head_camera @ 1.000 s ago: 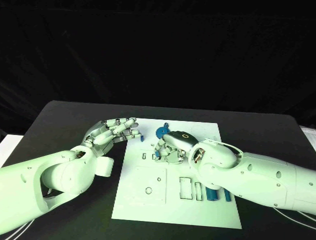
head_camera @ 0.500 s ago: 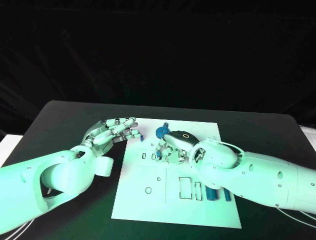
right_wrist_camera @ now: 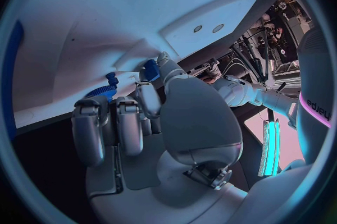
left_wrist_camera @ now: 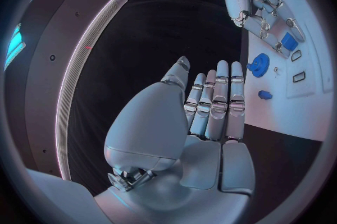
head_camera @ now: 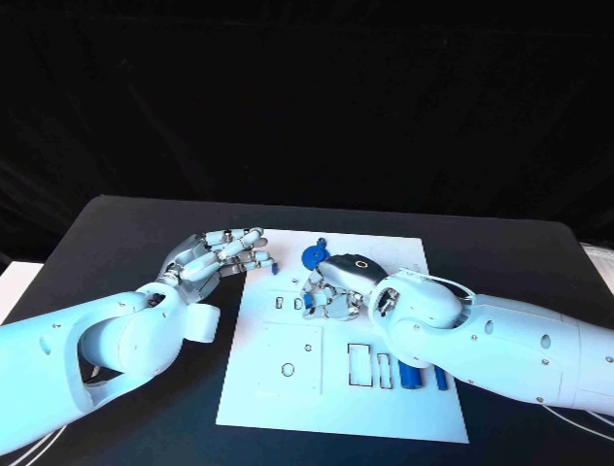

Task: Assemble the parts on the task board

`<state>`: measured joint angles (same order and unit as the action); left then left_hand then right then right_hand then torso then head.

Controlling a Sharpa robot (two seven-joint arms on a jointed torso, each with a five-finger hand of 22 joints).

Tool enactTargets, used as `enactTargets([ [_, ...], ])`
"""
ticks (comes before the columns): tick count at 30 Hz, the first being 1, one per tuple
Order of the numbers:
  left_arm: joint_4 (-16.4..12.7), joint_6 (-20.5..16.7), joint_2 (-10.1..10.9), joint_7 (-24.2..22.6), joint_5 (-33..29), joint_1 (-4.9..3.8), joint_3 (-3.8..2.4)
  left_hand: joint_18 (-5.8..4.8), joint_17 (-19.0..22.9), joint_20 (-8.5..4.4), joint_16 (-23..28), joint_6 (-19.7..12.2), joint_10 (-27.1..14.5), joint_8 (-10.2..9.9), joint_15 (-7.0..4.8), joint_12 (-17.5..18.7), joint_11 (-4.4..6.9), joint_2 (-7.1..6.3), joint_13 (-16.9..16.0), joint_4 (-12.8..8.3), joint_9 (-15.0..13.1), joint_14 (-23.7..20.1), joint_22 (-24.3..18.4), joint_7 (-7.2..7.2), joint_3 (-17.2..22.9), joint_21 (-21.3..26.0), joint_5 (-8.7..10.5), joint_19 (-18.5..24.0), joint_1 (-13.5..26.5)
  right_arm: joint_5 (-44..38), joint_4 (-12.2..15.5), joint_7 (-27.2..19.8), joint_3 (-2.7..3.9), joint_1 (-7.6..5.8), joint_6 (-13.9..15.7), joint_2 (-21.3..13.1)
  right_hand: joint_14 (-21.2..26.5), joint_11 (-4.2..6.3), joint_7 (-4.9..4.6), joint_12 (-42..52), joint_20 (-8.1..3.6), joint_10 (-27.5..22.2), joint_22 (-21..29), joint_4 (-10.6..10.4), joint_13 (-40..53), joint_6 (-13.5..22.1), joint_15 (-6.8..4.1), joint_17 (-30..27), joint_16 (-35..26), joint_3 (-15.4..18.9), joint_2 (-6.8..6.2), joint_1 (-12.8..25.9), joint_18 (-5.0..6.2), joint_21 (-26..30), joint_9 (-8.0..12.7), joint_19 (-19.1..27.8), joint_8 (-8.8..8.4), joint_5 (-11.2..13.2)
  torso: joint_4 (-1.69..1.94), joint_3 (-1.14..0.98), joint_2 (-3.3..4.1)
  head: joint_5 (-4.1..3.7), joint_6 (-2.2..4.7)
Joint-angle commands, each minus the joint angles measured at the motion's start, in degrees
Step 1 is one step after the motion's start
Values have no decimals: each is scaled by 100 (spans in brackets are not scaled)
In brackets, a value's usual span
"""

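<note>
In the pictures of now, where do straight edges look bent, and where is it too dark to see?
Left wrist view: the task board edge curves from fisheye distortion. Right wrist view: the right hand looms large, with the board bowed around it. Head view: everything behind the table is black.

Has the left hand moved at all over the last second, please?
No. The left hand stays open at the task board's left edge, its fingertips just as close to the board's far-left corner as before.

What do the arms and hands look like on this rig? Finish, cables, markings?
Smooth white rounded arm shells with small dark screw holes. The left hand and right hand have white segmented fingers with silver metal joints. The right hand's back carries a dark oval with a yellow ring. Thin white cables trail under both forearms.
</note>
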<state>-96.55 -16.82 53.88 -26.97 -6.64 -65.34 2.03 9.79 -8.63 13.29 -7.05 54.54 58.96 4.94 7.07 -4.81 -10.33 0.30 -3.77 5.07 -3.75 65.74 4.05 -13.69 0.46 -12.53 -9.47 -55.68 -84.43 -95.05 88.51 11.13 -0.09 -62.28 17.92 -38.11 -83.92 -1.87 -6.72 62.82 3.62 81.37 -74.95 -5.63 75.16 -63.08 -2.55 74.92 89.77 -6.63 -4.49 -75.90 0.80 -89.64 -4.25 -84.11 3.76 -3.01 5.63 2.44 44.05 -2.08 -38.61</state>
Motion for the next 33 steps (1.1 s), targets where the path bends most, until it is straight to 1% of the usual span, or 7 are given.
enactTargets([
  [1,-2,121,-13,-55,-13,-2,-3,68,-8,3,12,-27,-43,-18,5,23,3,41,6,-30,2,-54,-7,3,12,22,19,30,12,-136,-27,201,-39,48,-202,-8,-595,-13,-17,-83,42,-67,-1378,-54,26,95,54,1451,-8,93,-73,89,-49,28,28,-517,-20,22,0,4,4,-9,10],
  [6,1,128,-16,-47,-13,-2,-3,68,-8,3,12,-27,-43,-18,5,23,3,41,6,-30,2,-54,-7,3,12,22,19,30,12,-170,-25,248,-39,48,-45,-3,-591,-39,-39,-231,67,-138,-1349,-243,-63,234,77,1436,-17,242,-157,236,-42,43,47,-500,-10,16,3,6,1,-21,20],
  [9,4,132,-16,-42,-13,-2,-3,68,-12,6,19,-27,-44,-18,8,23,1,44,5,-32,0,-54,-8,1,11,27,21,30,26,-186,-20,238,-39,48,159,-2,-590,-45,-46,-287,73,-165,-1340,-308,-99,264,83,1435,-17,274,-168,251,-39,48,47,-495,-6,13,5,5,1,-25,21],
  [14,11,141,-18,-31,-13,-2,-3,68,-12,6,19,-27,-44,-18,8,23,1,44,5,-32,0,-54,-8,1,11,27,21,30,26,-196,21,110,-39,51,557,-1,-591,-47,-48,-285,77,-170,-1339,-330,-104,272,86,1439,-15,266,-145,217,-39,49,46,-495,1,3,6,3,3,-26,34],
  [25,36,156,-23,-7,-13,-1,-2,68,-13,6,21,-28,-44,-19,8,23,0,42,5,-34,0,-53,-8,1,10,28,23,30,29,-146,294,-282,-27,75,1125,-143,-592,-45,-46,-226,80,-152,-1339,-339,-79,266,86,1440,-15,256,-128,168,-39,49,42,-495,13,0,-5,-2,0,-25,52],
  [29,51,155,-22,48,-13,0,-1,80,-34,-12,10,26,15,8,-23,-3,43,80,-2,-73,-8,-1,1,61,55,15,24,-8,-8,145,467,-690,10,72,1147,-306,-591,-45,-46,-234,80,-155,-1339,-341,-84,266,86,1435,-18,259,-132,165,-39,49,41,-495,14,-1,-6,2,-8,-36,61],
  [33,79,144,-23,159,111,0,0,86,-189,-156,-193,156,180,39,-176,-31,141,104,-2,-126,-10,436,79,141,151,-169,23,-336,-21,575,724,-1131,83,45,1025,-565,-584,-52,-53,-276,84,-179,-1318,-362,-111,283,90,1411,-32,287,-164,151,-34,60,43,-483,11,-14,-8,-2,-10,-35,86],
])
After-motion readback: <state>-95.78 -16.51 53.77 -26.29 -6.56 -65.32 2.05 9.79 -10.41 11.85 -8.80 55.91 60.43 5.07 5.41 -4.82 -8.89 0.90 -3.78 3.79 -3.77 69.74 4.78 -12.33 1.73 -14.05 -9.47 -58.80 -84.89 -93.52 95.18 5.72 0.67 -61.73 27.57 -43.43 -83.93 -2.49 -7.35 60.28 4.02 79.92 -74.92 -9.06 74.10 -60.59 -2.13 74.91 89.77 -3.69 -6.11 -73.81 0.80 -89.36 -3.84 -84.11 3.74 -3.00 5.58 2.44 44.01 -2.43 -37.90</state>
